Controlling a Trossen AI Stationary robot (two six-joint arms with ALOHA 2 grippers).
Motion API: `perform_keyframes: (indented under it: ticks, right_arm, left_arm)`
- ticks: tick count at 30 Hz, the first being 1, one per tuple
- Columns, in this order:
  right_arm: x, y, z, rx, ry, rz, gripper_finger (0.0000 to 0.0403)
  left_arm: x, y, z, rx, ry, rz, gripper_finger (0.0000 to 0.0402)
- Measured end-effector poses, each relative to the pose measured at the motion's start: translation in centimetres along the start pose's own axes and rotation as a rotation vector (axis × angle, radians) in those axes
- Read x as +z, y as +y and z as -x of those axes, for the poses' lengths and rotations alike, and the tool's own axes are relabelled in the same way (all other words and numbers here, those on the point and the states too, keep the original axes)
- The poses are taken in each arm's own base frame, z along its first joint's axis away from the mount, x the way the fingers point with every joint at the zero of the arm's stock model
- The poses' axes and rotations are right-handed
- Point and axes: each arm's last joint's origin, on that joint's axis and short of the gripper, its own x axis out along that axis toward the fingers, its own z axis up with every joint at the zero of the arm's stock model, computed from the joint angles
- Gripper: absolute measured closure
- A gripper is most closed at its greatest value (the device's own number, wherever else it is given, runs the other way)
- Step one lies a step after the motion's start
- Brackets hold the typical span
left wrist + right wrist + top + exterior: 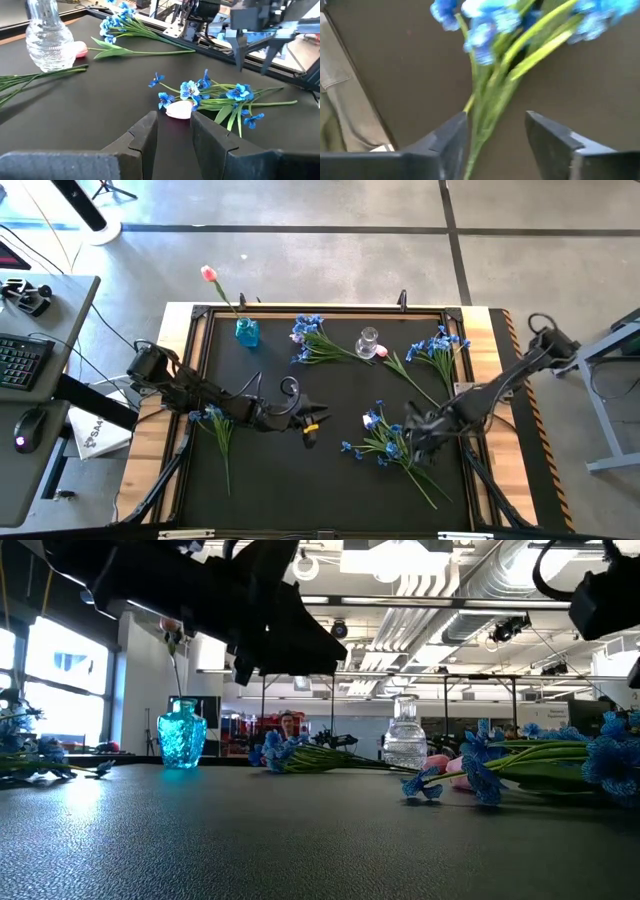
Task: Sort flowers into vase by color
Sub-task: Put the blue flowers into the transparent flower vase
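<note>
A blue vase (247,332) (182,736) holds one pink tulip (208,274) upright. A clear vase (368,340) (47,40) stands empty, and a second tulip (382,352) lies against its foot. Blue blossom bunches lie flat on the mat: one by the blue vase (310,340), one at far right (440,345), one under my left arm (215,420), and one near the middle (385,442) (220,95) with a pink tulip head (178,109) beside it. My right gripper (412,430) (495,135) is open and hovers over that bunch's stems (487,100). My left gripper (312,428) (172,132) is open and faces the tulip head.
A black mat covers the table inside a raised frame (200,315), with wooden borders (150,450) outside it. Bare mat lies along the near edge (300,490). A desk with a keyboard (20,360) and a mouse stands left of the table.
</note>
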Motion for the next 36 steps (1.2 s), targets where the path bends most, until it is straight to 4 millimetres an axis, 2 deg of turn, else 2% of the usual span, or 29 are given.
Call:
perform_keyframes:
  ticks: [4,8,14,18,23,29,33,36]
  right_arm:
    - [0.2,2.3,-1.3,-0.043,0.028,-0.007,0.0163]
    - [0.6,3.7,-3.0,-0.128,0.044,-0.013,0.0160]
    - [0.6,3.7,-5.7,-0.279,0.136,-0.023,0.0180]
    - [0.6,3.5,-6.3,-0.301,0.156,-0.009,0.0205]
    - [0.6,3.5,-6.0,-0.307,0.133,0.016,0.0267]
    - [0.5,3.0,-5.1,-0.368,0.097,0.030,0.0383]
    - [-0.4,2.7,-3.4,-0.419,0.076,0.045,0.0385]
    - [-1.2,2.5,-1.6,-0.353,-0.022,0.079,0.0395]
  left_arm:
    - [0.0,0.0,0.0,-0.001,0.000,-0.013,0.0298]
    - [0.0,0.0,0.0,-0.001,0.001,-0.014,0.0298]
    - [0.0,0.0,0.0,-0.001,0.001,-0.014,0.0298]
    - [0.0,0.0,0.0,-0.001,0.001,-0.013,0.0298]
    - [0.0,0.0,0.0,-0.001,0.001,-0.007,0.0298]
    - [0.0,0.0,0.0,-0.002,0.001,-0.004,0.0298]
    - [-0.1,-0.2,0.1,-0.006,0.002,-0.006,0.0298]
    - [-0.2,-0.5,0.3,-0.017,0.004,-0.015,0.0298]
